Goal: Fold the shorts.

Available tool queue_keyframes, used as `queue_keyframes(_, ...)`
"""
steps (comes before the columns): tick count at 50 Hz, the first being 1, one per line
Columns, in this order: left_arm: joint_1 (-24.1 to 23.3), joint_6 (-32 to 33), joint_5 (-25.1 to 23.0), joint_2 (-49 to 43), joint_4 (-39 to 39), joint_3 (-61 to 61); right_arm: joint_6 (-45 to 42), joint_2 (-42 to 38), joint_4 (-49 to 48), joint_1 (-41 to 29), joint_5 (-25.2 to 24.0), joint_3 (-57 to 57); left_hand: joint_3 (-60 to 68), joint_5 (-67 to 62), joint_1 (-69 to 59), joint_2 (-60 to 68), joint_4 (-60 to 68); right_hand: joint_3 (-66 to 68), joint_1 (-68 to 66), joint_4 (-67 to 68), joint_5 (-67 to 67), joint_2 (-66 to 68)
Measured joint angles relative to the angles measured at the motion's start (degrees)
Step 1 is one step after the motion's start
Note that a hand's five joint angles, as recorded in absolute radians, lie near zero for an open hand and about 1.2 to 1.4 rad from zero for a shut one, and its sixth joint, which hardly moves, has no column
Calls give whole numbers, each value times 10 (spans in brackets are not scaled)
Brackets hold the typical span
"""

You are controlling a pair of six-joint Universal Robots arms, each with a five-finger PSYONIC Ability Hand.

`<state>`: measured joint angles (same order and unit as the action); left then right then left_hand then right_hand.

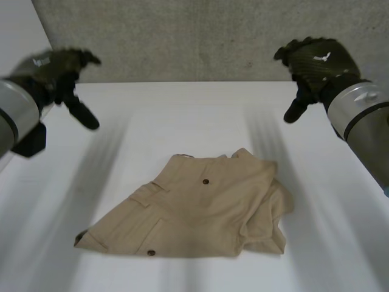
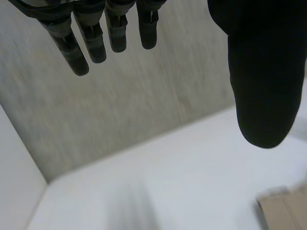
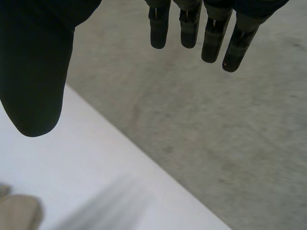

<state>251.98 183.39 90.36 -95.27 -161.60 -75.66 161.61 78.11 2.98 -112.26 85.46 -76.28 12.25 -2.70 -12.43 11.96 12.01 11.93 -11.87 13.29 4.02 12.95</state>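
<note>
Soft, even light washes the white surface [image 1: 182, 109], which reads bright with no glare. The tan shorts [image 1: 200, 207] throw a narrow dark shadow along their near edge, so the light comes from above and the far side. Deeper shade sits in their rumpled folds. The grey wall [image 1: 200, 36] behind is duller than the surface. In the wrist views the left hand [image 2: 264, 72] and right hand [image 3: 33, 72] show as near-black shapes, their thumbs without detail.
</note>
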Motion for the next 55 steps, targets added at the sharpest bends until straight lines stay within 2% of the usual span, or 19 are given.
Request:
queue_keyframes(4, -1, 20, 0, -4, 25, -47, -14, 0, 22, 0, -27, -11, 0, 0, 0, 0, 0, 0, 0, 0, 0, 0)
queue_keyframes(10, -7, 37, 1, -9, 34, -123, -24, 0, 30, -1, -40, -43, 0, 0, 0, 1, 1, 0, 0, 0, 0, 0)
queue_keyframes(14, -12, 38, 2, -11, -7, -210, -35, -2, 12, -1, -48, -93, 17, -15, -17, 20, 20, 0, 0, 0, 0, 0)
queue_keyframes(20, -14, 36, 4, -16, -56, -279, -43, -3, -16, -2, -57, -138, 63, -60, -65, 67, 67, 0, 0, 0, 0, 0)
queue_keyframes(37, -14, 35, 4, -52, -81, -304, -44, -9, -48, -7, -66, -177, 85, -82, -83, 88, 89, 0, 0, 0, 0, 0)
queue_keyframes(41, -13, 35, 6, -70, -93, -304, -44, -9, -48, -7, -66, -178, 206, -202, -222, 214, 210, 0, 0, 0, 0, 0)
queue_keyframes(43, -13, 35, 6, -71, -94, -304, -44, -9, -48, -7, -66, -178, 206, -202, -222, 214, 210, 0, 0, 0, 0, 0)
queue_keyframes(44, -13, 37, 12, -79, -109, -303, -44, -9, -47, -7, -65, -179, 345, -335, -364, 357, 349, 0, 0, 0, 0, 0)
queue_keyframes(48, -11, 41, 30, -84, -138, -297, -44, -8, -47, -7, -65, -180, 523, -492, -512, 529, 531, 0, 0, 0, 0, 0)
queue_keyframes(52, -3, 47, 58, -81, -169, -278, -44, -7, -47, -7, -65, -180, 552, -504, -513, 562, 561, 0, 0, 0, 0, 0)
queue_keyframes(55, 23, 65, 86, -68, -199, -248, -44, -6, -47, -8, -65, -180, 552, -504, -513, 562, 561, 0, 0, 0, 0, 0)
